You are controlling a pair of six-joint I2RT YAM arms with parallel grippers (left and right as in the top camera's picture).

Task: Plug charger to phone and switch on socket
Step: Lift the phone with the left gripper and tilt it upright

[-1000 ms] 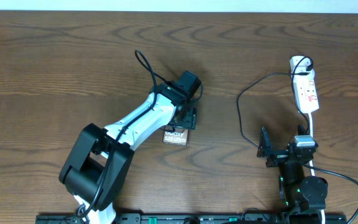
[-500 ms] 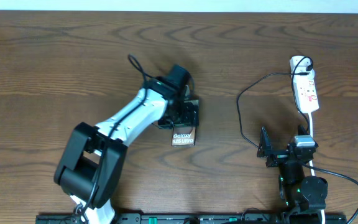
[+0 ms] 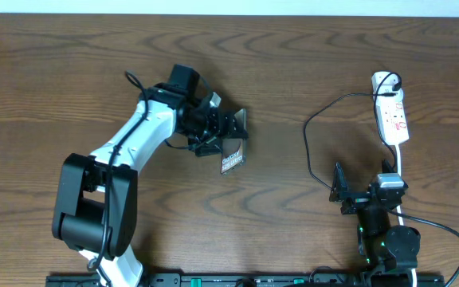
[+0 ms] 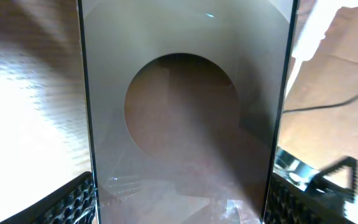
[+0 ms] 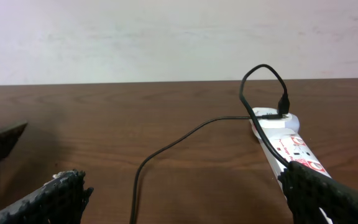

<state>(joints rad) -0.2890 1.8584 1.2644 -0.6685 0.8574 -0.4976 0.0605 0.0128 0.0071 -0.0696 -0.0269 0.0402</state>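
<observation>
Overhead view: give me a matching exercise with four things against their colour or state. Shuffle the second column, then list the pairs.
Things:
1. phone
2. charger
3. socket
4. right gripper

States:
A. open, holding nothing
B. white, lying flat on the right
C. clamped in the left gripper
D. thin, black, looping

Pairs: 1-C; 2-D; 3-B; 4-A

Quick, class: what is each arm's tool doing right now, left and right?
Left tool: closed on the phone.
Right tool: open, holding nothing.
</observation>
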